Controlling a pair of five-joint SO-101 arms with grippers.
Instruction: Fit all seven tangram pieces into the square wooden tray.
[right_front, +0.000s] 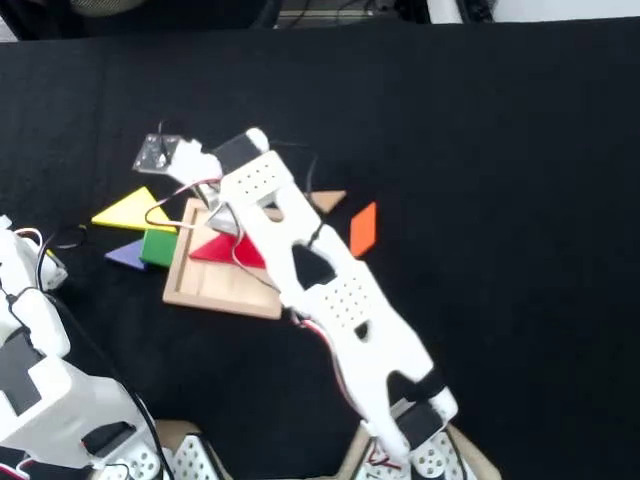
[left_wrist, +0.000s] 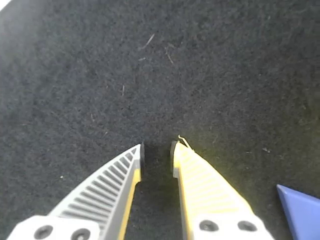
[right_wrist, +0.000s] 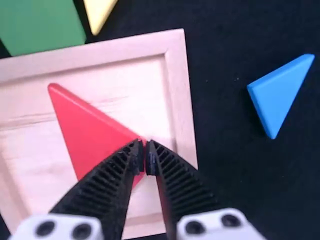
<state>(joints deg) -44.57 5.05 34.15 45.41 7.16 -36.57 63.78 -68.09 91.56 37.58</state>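
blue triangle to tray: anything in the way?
Nothing visible: bare cloth lies between the blue triangle and the tray rim. Inside the tray, the red triangle fills part of the floor, and the right gripper sits shut above its edge.

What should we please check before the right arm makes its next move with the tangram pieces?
1. Red triangle inside the wooden tray: ok, it lies in it.
2. Right pincer free of a load: cannot tell; it is shut at the red triangle's corner.
3. Left pincer empty: ok, slightly open over bare cloth.
4. Next pieces uncovered: ok; yellow triangle, green square, orange piece and blue triangle lie outside the tray.
5. All seven pieces seated: not ok.
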